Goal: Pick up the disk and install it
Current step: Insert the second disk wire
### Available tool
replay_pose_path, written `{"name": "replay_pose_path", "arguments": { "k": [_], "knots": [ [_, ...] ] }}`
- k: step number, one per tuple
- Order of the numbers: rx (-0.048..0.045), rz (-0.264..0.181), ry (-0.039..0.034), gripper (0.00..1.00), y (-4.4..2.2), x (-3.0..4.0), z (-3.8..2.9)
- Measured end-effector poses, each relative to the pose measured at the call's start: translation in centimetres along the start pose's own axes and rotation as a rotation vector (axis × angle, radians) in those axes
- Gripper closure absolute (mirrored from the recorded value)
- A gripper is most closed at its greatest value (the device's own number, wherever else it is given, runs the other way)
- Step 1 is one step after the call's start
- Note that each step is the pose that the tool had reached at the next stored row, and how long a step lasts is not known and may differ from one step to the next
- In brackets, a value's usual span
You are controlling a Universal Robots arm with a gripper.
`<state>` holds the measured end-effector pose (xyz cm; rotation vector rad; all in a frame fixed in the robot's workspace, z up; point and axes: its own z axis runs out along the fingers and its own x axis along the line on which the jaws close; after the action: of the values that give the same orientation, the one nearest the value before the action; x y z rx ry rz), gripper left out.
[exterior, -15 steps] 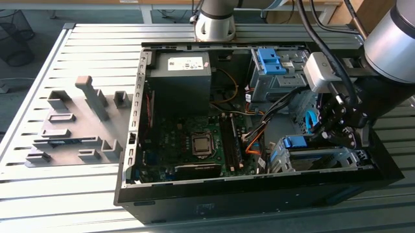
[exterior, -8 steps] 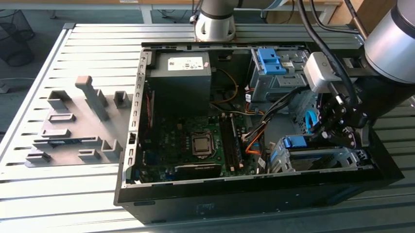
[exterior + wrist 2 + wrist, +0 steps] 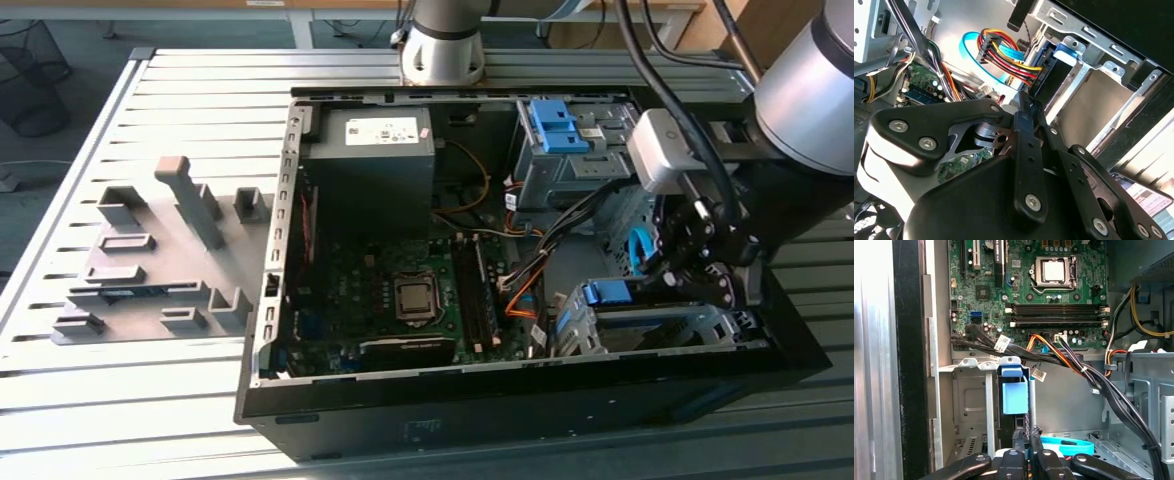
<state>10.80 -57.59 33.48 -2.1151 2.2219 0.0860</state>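
Observation:
The disk (image 3: pixel 607 293) stands on edge in the lower drive cage (image 3: pixel 667 325) at the front corner of the open computer case, on the exterior view's right. Its blue bracket end (image 3: pixel 1014 391) sticks out of the cage slot. In the second wrist view the disk (image 3: pixel 1063 54) lies just beyond my fingertips, blue bracket outermost. My gripper (image 3: pixel 683 268) hangs inside the case right behind that end. Its fingers (image 3: pixel 1026 145) run close together to a point, and the gripper (image 3: pixel 1024 102) looks shut, touching or nearly touching the disk's end. The gripper (image 3: pixel 1027 452) is lined up with the slot.
A grey power supply (image 3: pixel 371 140) with a white sticker sits at the back of the case. An upper cage holds another blue bracket (image 3: pixel 554 125). Bundled cables (image 3: pixel 1069 360) and a light-blue flat cable (image 3: pixel 971 50) cross beside the cage. The motherboard (image 3: pixel 400 290) fills the floor. A grey fixture tray (image 3: pixel 147 250) lies outside.

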Motion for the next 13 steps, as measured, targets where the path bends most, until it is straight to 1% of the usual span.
{"name": "replay_pose_path", "arguments": {
  "k": [2,4,7,13],
  "knots": [
    [-0.0002,0.0,-0.0026,0.84,-0.01,0.14,0.03],
    [-0.0004,0.0,-0.0088,0.84,-0.01,0.16,0.06],
    [-0.0013,0.0,-0.0279,0.84,-0.01,0.16,0.06],
    [-0.0018,-0.004,-0.0281,0.84,-0.01,0.18,0.07]
  ]
}}
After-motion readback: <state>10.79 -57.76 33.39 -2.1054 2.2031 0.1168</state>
